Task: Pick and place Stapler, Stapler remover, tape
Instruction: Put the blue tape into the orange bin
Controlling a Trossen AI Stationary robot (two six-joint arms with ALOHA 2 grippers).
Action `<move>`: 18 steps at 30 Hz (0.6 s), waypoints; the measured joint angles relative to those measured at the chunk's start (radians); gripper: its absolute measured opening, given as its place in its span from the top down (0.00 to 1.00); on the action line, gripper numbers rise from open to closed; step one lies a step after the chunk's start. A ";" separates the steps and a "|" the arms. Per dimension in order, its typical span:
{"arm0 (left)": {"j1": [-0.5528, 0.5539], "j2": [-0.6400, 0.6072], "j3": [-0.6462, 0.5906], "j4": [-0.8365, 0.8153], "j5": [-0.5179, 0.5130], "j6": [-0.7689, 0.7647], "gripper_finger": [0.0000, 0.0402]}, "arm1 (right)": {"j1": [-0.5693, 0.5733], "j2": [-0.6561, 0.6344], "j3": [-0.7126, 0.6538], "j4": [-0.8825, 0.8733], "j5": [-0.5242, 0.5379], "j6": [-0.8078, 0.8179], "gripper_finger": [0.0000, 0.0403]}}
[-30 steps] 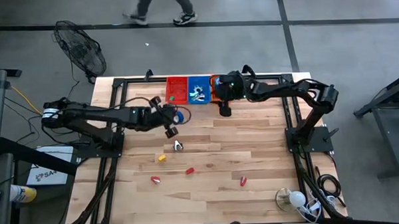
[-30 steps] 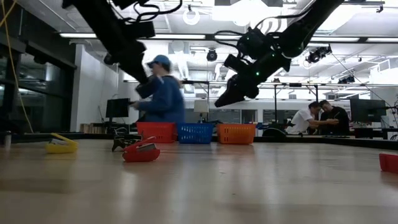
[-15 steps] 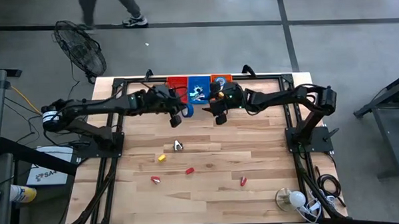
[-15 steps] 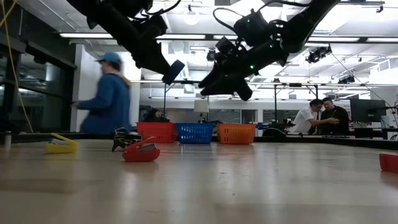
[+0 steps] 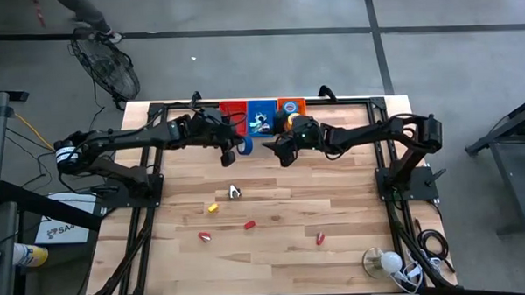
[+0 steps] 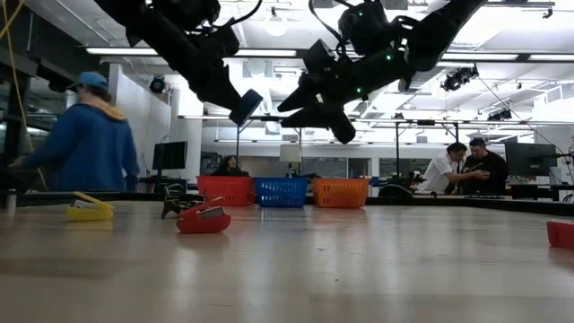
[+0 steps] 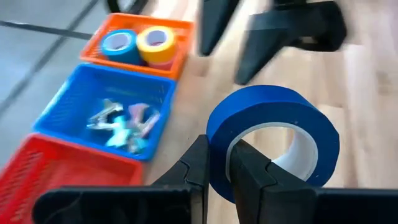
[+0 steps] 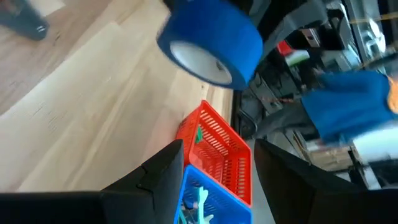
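My left pincer (image 5: pixel 242 148) was clamped tight on a blue roll of tape (image 7: pixel 273 140), gripping its wall between both fingers and holding it in the air near the far edge of the wooden surface (image 5: pixel 273 208). My right pincer (image 5: pixel 283 154) hung just beside it, fingers spread and empty. Along that far edge sat three baskets in a row: a red basket (image 5: pixel 231 112), a blue basket (image 5: pixel 261 112) with small metal tools in it, and an orange basket (image 7: pixel 142 45) holding a blue roll and a yellow roll. Nearer the middle of the surface lay a yellow stapler (image 5: pixel 213 207), a small dark remover (image 5: pixel 234 193) and three red pieces, well apart from one another. Beyond the surface, a person in a blue jacket (image 6: pixel 85 144) stood in the room, and two people (image 6: pixel 466 170) sat farther back under ceiling lights.
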 joint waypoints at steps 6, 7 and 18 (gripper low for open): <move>-0.031 0.014 0.000 0.020 -0.271 0.047 0.91 | 0.000 0.000 0.012 0.022 0.091 0.226 0.53; -0.040 0.018 0.000 0.020 -0.323 0.068 0.91 | -0.005 0.000 0.012 0.024 0.091 0.266 0.53; -0.122 0.151 0.001 0.276 -0.721 0.295 0.91 | -0.056 0.000 0.012 0.194 -0.110 0.735 0.53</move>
